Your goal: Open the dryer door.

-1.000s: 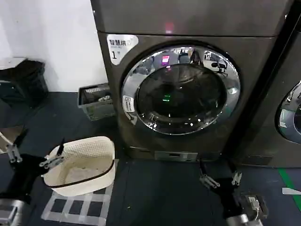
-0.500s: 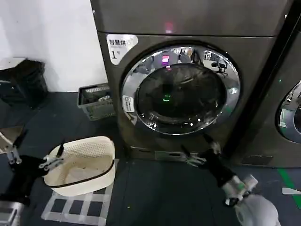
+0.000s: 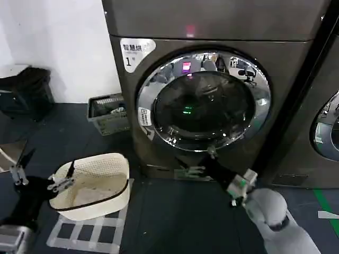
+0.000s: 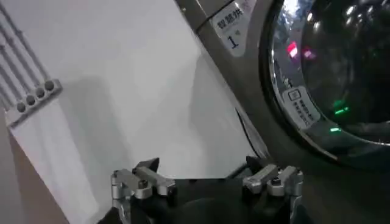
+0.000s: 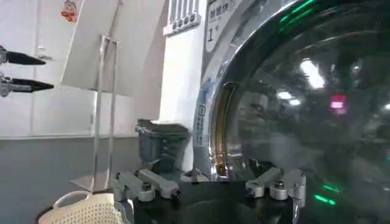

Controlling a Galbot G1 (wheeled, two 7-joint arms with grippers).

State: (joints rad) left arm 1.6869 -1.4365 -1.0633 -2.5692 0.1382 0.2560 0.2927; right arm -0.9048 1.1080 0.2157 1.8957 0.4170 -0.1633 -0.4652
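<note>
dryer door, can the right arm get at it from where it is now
Probably yes. The right end effector is open, raised in front of the machine just below the dryer door, at its lower chrome rim, with nothing between them. The left end effector sits low by the basket, out of the way.

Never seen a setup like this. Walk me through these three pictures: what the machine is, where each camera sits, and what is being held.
This is a two-armed robot facing a laundry machine. The wide picture comes from a camera on its head, looking down. It shows the dryer door, a chrome ring around dark glass, shut, on the grey machine marked "1". The right end effector, open and holding nothing, is reaching toward the door's lower edge. The left end effector, also open and holding nothing, hangs low on the left beside a white laundry basket on the floor. A grey crate sits by the wall. The other two pictures come from cameras on each wrist, looking past the fingers at the door.
</note>
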